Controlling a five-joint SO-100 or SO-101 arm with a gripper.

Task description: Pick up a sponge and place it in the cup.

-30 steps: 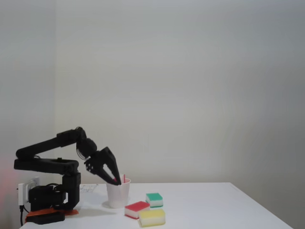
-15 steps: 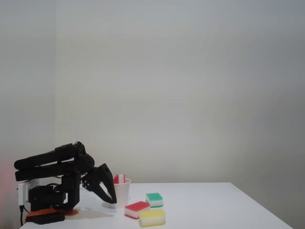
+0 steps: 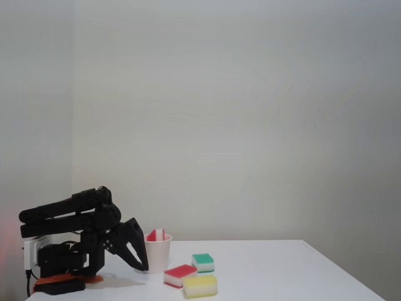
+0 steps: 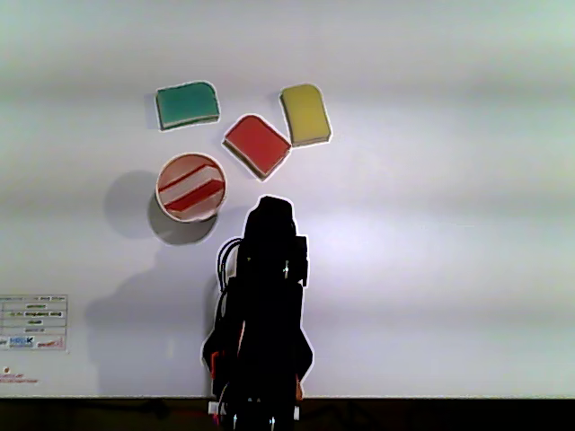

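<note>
— What's changed just now?

— My gripper was over the cup a second ago; I've since drawn it back and down beside the cup, toward my base. Its fingers hang apart and hold nothing.

— And the sponge?

— The sponge stands on end inside the cup, its top poking above the rim. From above, red and white stripes fill the cup. I judge the placement done; another red sponge lies on the table.
</note>
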